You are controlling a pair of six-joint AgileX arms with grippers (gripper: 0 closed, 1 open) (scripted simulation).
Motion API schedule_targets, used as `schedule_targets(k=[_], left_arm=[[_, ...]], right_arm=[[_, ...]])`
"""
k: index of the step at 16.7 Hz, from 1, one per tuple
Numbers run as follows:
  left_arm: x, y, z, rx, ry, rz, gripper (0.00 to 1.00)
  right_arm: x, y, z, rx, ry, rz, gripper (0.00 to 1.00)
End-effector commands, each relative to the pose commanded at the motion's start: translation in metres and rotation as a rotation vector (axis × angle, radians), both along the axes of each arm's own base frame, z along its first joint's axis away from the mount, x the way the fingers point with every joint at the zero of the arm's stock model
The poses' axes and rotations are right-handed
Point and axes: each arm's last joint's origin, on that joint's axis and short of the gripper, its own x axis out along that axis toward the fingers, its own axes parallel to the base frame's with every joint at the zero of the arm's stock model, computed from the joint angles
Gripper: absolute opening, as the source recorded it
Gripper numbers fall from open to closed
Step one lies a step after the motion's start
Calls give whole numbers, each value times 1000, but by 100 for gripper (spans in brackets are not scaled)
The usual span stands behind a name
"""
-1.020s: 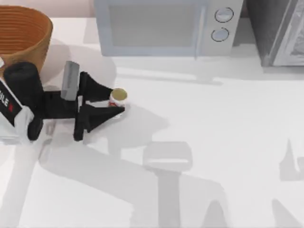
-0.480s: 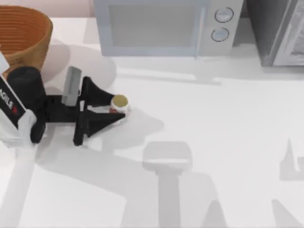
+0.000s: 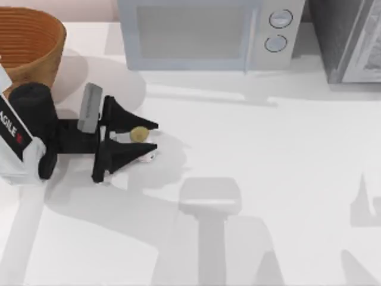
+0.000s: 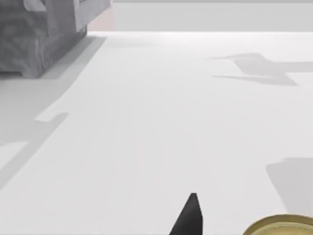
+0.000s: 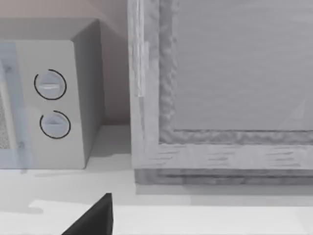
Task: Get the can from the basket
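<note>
Can out of the basket, down on the table between the left fingers.

The can [image 3: 139, 134] sits on the white table [image 3: 268, 179], well clear of the basket [image 3: 30, 42] at far left, so the fetching looks done. The left gripper [image 3: 149, 136] brackets it, jaws spread a little; they do not grip it.

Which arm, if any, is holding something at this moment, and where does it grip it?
Neither arm is holding anything; the can stands on the table between the left gripper's open fingers.
</note>
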Motion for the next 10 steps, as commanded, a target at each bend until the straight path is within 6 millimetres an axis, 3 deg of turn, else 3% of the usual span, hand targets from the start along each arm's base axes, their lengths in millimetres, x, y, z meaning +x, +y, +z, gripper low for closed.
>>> schedule_targets(k=[4,10], left_arm=[[0,0,0,0,0,0,98],[0,0,0,0,0,0,100]], right_arm=[[0,0,0,0,0,0,100],[0,0,0,0,0,0,100]])
